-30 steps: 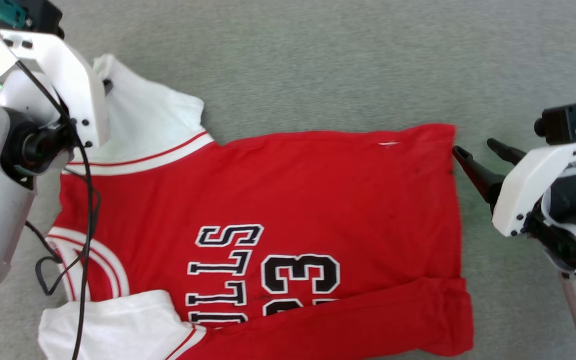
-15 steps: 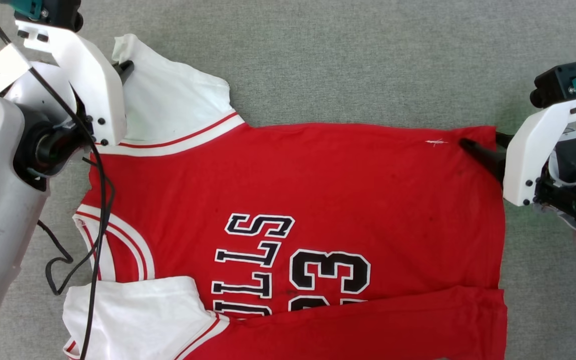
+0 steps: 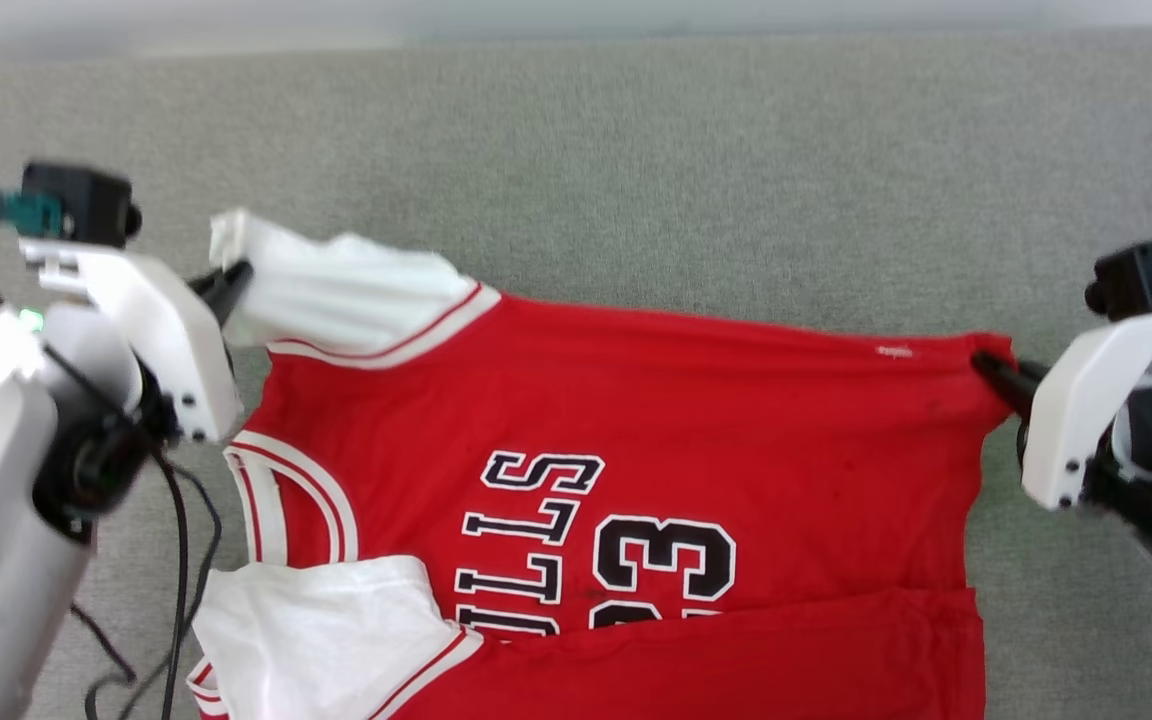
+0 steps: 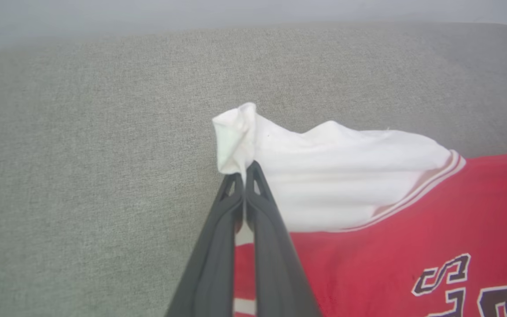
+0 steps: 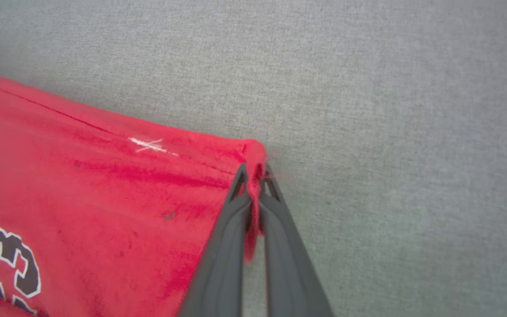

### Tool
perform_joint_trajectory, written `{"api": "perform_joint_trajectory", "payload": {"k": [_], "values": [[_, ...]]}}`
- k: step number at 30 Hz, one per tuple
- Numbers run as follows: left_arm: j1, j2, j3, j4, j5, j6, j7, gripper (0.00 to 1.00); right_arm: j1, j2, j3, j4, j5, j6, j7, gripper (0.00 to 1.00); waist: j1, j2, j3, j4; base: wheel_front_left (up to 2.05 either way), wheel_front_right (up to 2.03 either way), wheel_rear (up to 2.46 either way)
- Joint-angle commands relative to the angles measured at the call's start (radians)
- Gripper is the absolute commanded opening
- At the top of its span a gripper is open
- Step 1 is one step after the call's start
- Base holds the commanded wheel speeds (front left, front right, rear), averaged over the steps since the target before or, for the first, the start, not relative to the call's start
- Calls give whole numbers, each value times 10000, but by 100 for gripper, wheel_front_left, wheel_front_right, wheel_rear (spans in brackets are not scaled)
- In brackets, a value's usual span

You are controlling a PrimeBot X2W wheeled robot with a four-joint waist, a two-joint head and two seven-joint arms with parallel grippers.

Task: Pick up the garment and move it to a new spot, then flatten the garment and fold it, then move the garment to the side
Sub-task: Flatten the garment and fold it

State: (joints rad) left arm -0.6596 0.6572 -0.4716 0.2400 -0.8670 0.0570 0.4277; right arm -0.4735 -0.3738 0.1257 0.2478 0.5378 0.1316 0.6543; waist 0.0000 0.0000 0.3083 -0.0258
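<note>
The garment (image 3: pixel 636 420) is a red jersey with white sleeves and black "BULLS 23" print, spread across the grey surface, its near edge folded over. My left gripper (image 3: pixel 236 280) is shut on the tip of the far white sleeve (image 4: pixel 324 176), which is lifted and stretched; in the left wrist view that gripper (image 4: pixel 244 169) pinches the sleeve's corner. My right gripper (image 3: pixel 986 368) is shut on the far hem corner at the right. The right wrist view shows red fabric (image 5: pixel 104 198) squeezed between the fingers of that gripper (image 5: pixel 255 171).
Grey textured fabric surface (image 3: pixel 636 150) runs all round the garment, with bare room beyond its far edge. A pale strip (image 3: pixel 576 15) borders the surface at the back. A black cable (image 3: pixel 176 560) hangs from my left arm over the collar side.
My right gripper closed on the hem corner. The far sleeve and far edge have lifted and pulled taut between both grippers. The camera has tilted, showing more of the far surface.
</note>
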Motion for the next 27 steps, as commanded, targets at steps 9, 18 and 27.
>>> {"api": "perform_joint_trajectory", "payload": {"k": [9,18,27], "values": [[3264,152,572,-1093,-750,828,-1139,0,2346,735,-705,-788,-304,-18,-161,0,0,0,-1335,225,0,0,0],[6110,57,757,-1870,-1402,1430,-1772,0,4092,1322,-1360,-920,-373,-18,-394,0,0,0,-2003,309,0,0,0],[7351,-394,480,-1528,-1820,1438,-1922,0,5045,1889,-1613,-697,-478,-18,-734,0,0,0,-2231,227,0,0,0]]}}
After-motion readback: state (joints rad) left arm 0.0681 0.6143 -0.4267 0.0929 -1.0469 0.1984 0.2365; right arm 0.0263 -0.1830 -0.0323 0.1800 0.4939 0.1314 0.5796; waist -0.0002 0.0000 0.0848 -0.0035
